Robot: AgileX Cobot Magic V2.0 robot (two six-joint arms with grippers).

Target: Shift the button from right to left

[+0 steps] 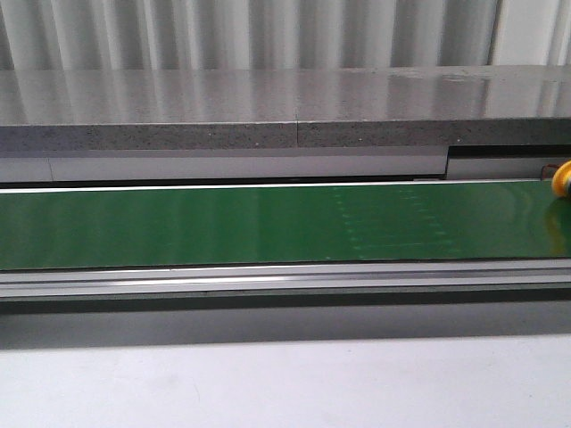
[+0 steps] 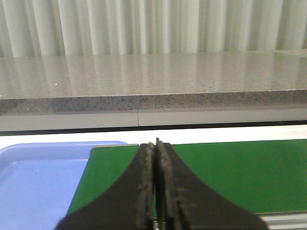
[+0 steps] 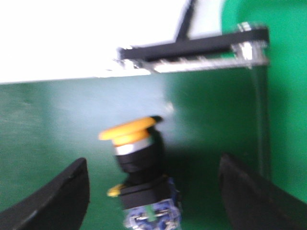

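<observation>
- My right gripper (image 3: 153, 201): jaws spread wide apart, one black finger (image 3: 57, 199) at each lower corner of the right wrist view, nothing clamped between them.
- The button (image 3: 139, 167) stands in the gap between those fingers, touching neither. Orange-yellow mushroom cap tilted toward 11 o'clock, silver ring under it, black collar below, blue-and-clear contact block at the base. Picture is blurred; finer detail not readable.
- The button rests on the green belt (image 3: 72, 124). Beyond it, toward 1 o'clock, a black-and-clear bracket (image 3: 196, 52) crosses the belt edge.
- My left gripper (image 2: 157, 184): fingers pressed together, only a thin seam between the worn pads, holding nothing.
- Past the left fingertips the green belt runs off toward 3 o'clock; a blue tray (image 2: 43, 182) lies just beside the belt's end at 9 o'clock, its rim touching or nearly touching the belt frame — cannot tell which.
- Front view: neither gripper shows. The button is only a sliver of yellow cap (image 1: 562, 181) at the 3 o'clock edge, on the far side of the belt.
- Belt runs the full width, metal rail (image 1: 268, 281) along its near side, pale desk (image 1: 268, 383) nearer still.
- Behind the belt, a grey speckled stone ledge (image 1: 268, 111), with corrugated wall panels (image 1: 268, 31) above it.
</observation>
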